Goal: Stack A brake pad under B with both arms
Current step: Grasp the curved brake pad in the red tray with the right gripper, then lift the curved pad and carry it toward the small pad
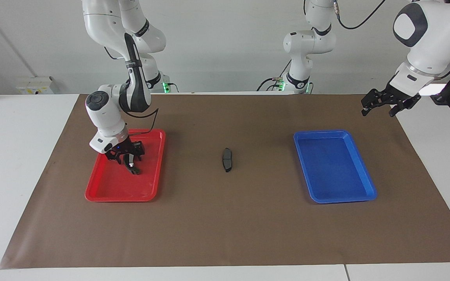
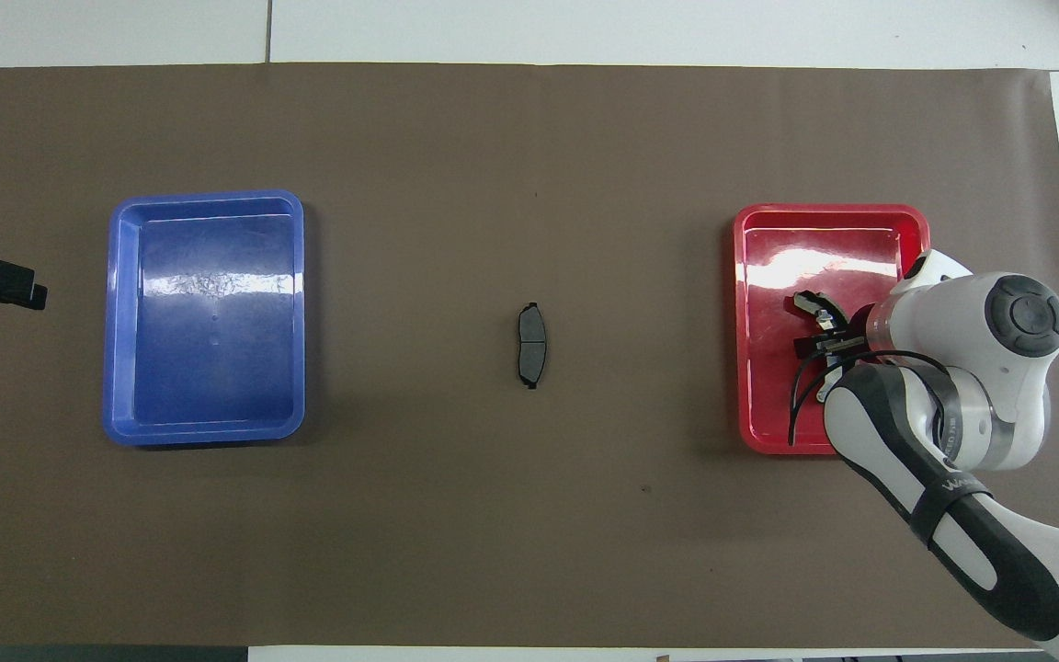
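Note:
The A brake pad (image 1: 227,159), short, flat and dark with a centre groove, lies on the brown mat midway between the two trays; it also shows in the overhead view (image 2: 530,346). My right gripper (image 1: 130,163) is down inside the red tray (image 1: 147,191), closing on the B brake shoe (image 1: 134,169), a dark curved piece with a silver metal bit. The shoe also shows in the overhead view (image 2: 814,304) at the right gripper (image 2: 821,324), partly hidden by it. My left gripper (image 1: 379,107) waits open and empty, raised over the mat's edge at the left arm's end.
An empty blue tray (image 1: 365,183) lies on the mat toward the left arm's end, also in the overhead view (image 2: 125,405). The red tray (image 2: 759,423) holds nothing besides the shoe. White table surrounds the mat.

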You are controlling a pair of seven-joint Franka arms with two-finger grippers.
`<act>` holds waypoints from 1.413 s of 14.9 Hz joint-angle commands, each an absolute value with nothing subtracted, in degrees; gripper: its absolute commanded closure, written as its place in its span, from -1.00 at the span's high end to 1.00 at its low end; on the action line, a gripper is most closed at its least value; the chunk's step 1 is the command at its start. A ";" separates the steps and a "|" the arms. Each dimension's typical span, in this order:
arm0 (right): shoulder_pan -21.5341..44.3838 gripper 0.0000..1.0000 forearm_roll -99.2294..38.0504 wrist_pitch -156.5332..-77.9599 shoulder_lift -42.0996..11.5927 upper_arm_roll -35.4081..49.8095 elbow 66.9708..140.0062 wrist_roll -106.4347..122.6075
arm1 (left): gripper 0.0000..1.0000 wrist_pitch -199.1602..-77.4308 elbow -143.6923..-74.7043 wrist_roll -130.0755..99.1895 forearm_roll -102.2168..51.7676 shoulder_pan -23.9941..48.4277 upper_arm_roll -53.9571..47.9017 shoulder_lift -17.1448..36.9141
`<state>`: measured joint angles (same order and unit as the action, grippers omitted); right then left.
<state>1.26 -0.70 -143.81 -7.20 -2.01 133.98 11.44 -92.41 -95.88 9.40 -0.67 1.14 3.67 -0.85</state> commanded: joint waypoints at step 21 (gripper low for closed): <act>22.66 -1.00 -4.48 -126.04 -15.45 -1.76 107.69 -18.62 | 1.00 -92.37 -97.03 8.70 -0.09 1.14 3.78 -2.02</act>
<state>20.46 -3.50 -127.03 -10.30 -1.51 113.68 -16.52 -92.41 -95.88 9.35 -0.67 1.13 3.76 -0.85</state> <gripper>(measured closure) 0.581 0.000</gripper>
